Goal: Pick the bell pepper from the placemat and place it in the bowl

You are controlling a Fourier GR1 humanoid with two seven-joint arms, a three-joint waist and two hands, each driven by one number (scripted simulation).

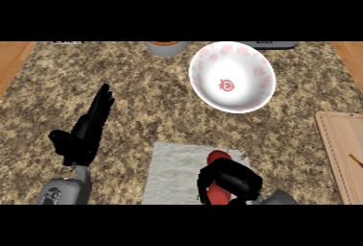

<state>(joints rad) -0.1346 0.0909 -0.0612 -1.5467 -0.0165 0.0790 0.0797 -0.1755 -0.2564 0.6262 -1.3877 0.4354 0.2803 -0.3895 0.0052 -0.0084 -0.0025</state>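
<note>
Bell pepper [218, 157], long axis toward bowl [241, 60]

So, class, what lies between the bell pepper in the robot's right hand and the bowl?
In the head view, only a strip of placemat and bare counter lie between the bell pepper and the bowl.

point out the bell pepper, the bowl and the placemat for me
bell pepper [218, 156], head view, on its exposed red upper end
bowl [239, 66], head view, on the white inner wall above the red centre mark
placemat [174, 168], head view, on the bare grey part left of the pepper
</note>
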